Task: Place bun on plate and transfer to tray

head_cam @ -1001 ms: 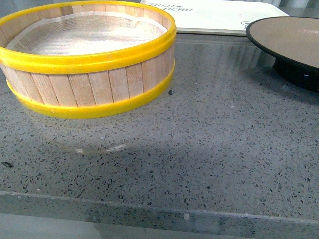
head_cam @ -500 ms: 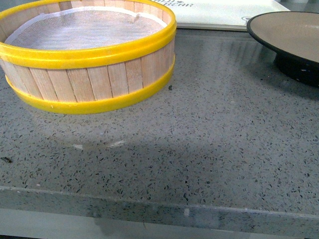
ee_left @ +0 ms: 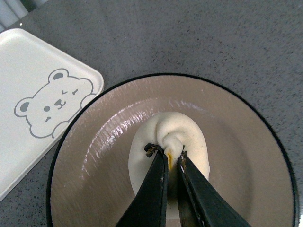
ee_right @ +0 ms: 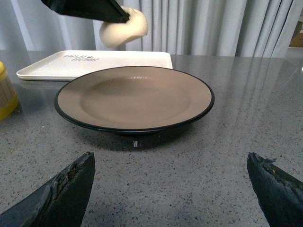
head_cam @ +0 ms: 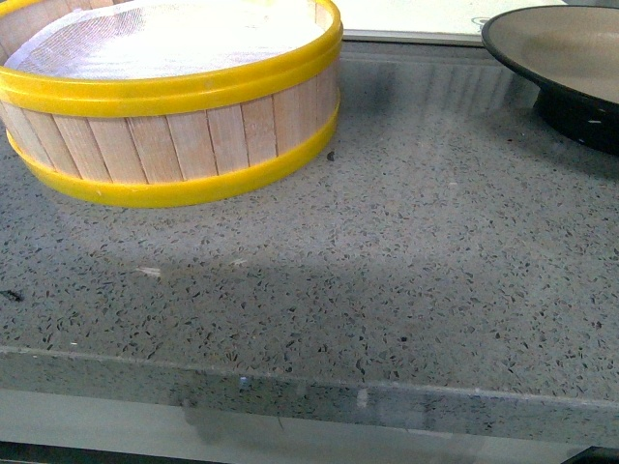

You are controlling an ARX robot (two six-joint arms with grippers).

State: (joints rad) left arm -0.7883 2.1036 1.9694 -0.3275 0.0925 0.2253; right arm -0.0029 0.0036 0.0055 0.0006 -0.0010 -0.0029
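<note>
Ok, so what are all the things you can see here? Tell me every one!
bun: one, cream-white, held in the air over the plate
plate: one, beige-brown with a black rim, on the counter next to the tray, nothing on it
tray: one, white with a grey bear face, on the counter
steamer basket: one, wood with yellow bands and a white liner, on the counter
counter: one, speckled grey, under everything
curtains: pale grey, behind the counter
left gripper: one, black, pinching the bun's top
right gripper: one, black, open, low in front of the plate
</note>
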